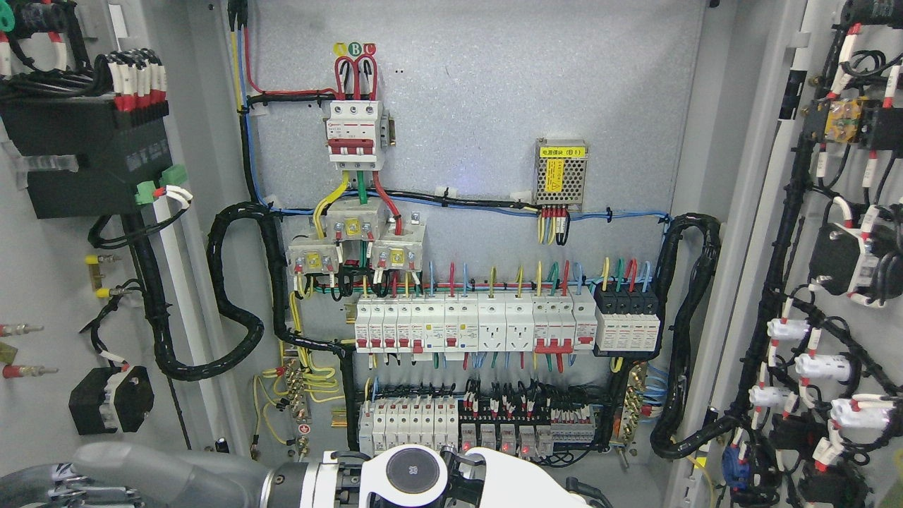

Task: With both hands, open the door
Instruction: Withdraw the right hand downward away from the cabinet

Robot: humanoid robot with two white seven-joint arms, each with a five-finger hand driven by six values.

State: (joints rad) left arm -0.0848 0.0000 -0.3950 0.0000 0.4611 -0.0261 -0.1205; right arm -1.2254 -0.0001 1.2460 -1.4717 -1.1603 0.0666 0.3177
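Note:
The cabinet stands wide open. Its left door (49, 268) is swung out at the picture's left, with its wired inner face showing. The right door (783, 233) is swung out at the right in the same way. My right arm (169, 474) comes in from the bottom edge, its grey hand pointing left from a white wrist (413, 471). The white wrist of the right arm (511, 476) lies below the lowest row of terminals. The bottom edge cuts off the rest of that arm. No left arm shows.
The grey back panel (494, 106) carries a red-and-white main breaker (355, 134), a small mesh power supply (561, 175), a long row of white breakers (473, 321) and lower terminal blocks (487, 423). Thick black cable looms (233, 296) (688, 331) hang at both sides.

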